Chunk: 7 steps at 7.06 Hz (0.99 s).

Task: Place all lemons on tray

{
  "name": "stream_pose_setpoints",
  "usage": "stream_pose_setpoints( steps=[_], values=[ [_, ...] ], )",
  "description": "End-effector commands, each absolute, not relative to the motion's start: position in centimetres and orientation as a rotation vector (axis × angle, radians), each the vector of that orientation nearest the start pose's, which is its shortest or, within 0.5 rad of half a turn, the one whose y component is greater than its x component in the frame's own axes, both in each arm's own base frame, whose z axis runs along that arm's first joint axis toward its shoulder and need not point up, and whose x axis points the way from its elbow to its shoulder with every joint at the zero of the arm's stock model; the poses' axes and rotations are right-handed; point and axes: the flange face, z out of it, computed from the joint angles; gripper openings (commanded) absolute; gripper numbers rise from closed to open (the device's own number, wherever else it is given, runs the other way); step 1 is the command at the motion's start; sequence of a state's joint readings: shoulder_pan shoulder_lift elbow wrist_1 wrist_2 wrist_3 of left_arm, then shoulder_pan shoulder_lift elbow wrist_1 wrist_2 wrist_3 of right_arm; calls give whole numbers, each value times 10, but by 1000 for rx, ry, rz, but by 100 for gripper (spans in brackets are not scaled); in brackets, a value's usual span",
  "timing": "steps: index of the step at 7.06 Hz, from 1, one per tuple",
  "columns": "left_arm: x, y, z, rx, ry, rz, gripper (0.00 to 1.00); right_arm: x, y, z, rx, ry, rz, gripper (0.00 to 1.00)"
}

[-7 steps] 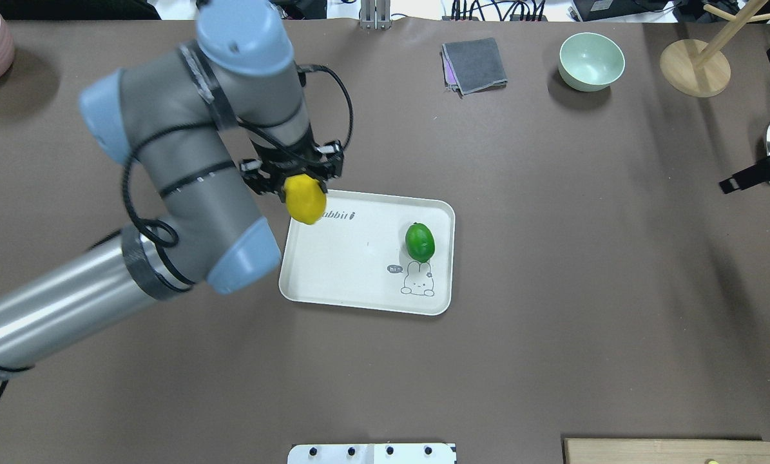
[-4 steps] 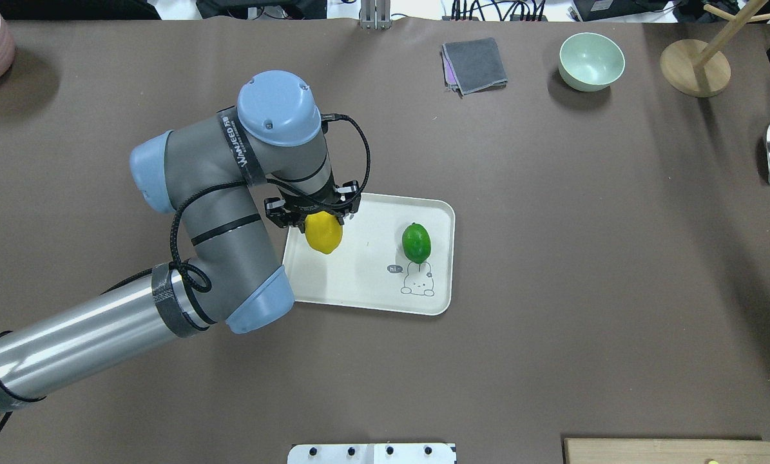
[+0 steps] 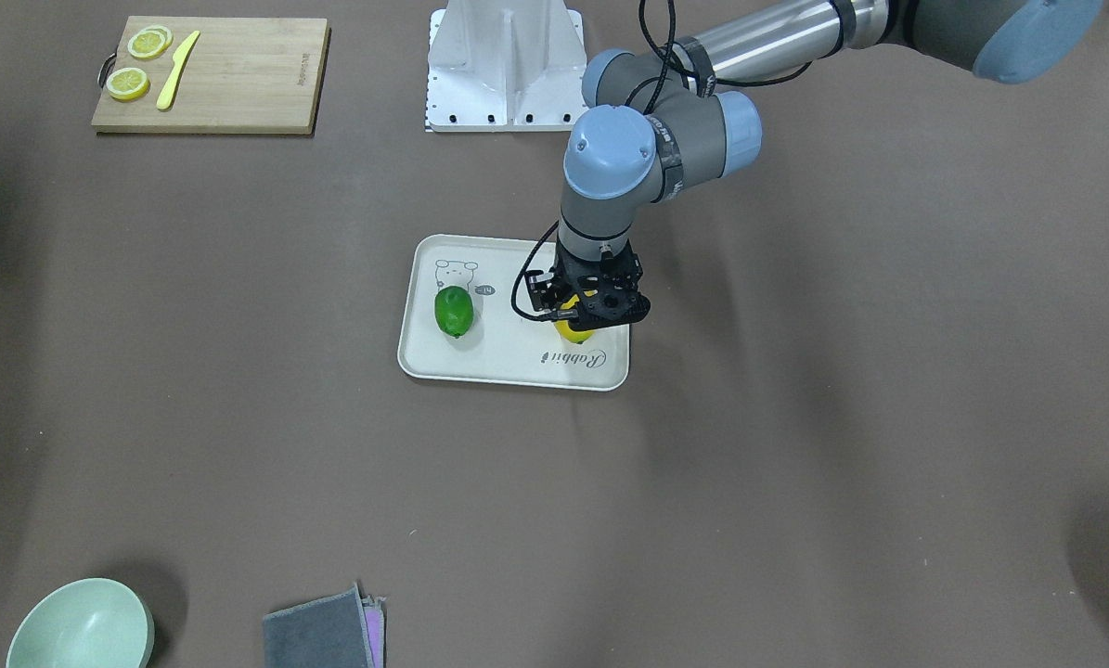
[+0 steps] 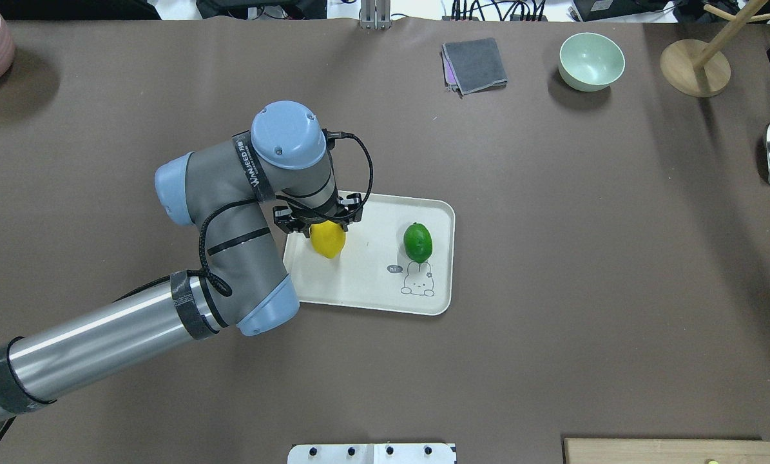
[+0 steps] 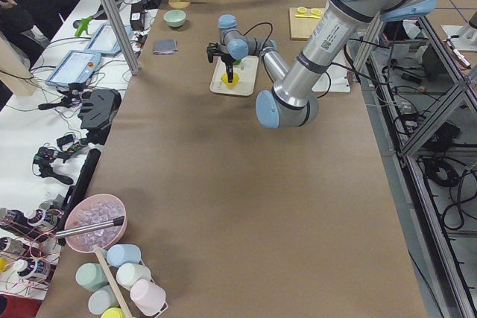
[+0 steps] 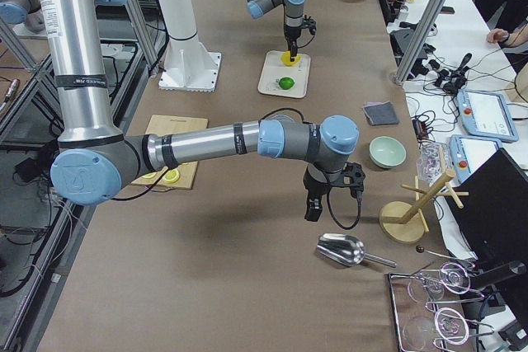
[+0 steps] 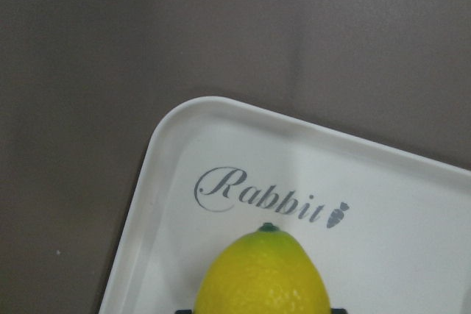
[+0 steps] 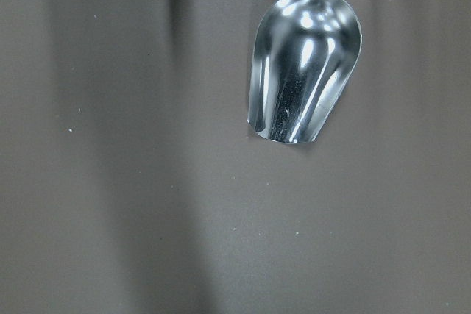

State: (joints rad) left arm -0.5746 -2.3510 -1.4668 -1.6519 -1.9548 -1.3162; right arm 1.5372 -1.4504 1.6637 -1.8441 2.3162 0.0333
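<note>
left pincer (image 4: 322,225): gripping yellow lemon (image 4: 328,241) | over tray (image 4: 368,283) | green lemon (image 4: 417,241): lying on tray

Held lemon (image 4: 328,240) at tray's (image 4: 365,283) left, loose lemon (image 4: 417,241) right (well apart)

Soft, even light falls from overhead in all my views. My desk (image 4: 552,290) carries only broad, blurry shadows, the darkest beside the green bowl (image 4: 591,61). The steel scoop (image 8: 303,64) flashes white glare streaks. My left wrist view is dimmer and slightly soft, the yellow lemon (image 7: 263,277) cropped at its lower edge.
</note>
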Motion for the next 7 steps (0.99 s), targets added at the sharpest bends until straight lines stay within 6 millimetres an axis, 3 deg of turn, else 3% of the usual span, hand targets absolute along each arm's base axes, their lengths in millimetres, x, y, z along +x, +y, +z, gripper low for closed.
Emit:
stream_pose_setpoints(
  steps=[1, 2, 3, 5, 6, 7],
  values=[
    [569, -482, 218, -31, 835, -141, 98, 63, -531, 577, -73, -753, 48, 100],
    [562, -482, 214, -26, 840, -141, 98, 63, -531, 573, -66, -755, 49, 100],
    [531, -501, 224, -28, 842, -109, 98, 64, -530, 573, -65, -755, 50, 100],
    [436, -549, 262, -19, 821, -24, 98, 67, -527, 578, -78, -753, 70, 100],
    [398, -562, 289, 8, 792, 8, 98, 66, -527, 569, -96, -767, 93, 99],
    [356, -576, 326, 7, 778, 34, 97, 66, -522, 575, -104, -770, 97, 100]
  ],
)
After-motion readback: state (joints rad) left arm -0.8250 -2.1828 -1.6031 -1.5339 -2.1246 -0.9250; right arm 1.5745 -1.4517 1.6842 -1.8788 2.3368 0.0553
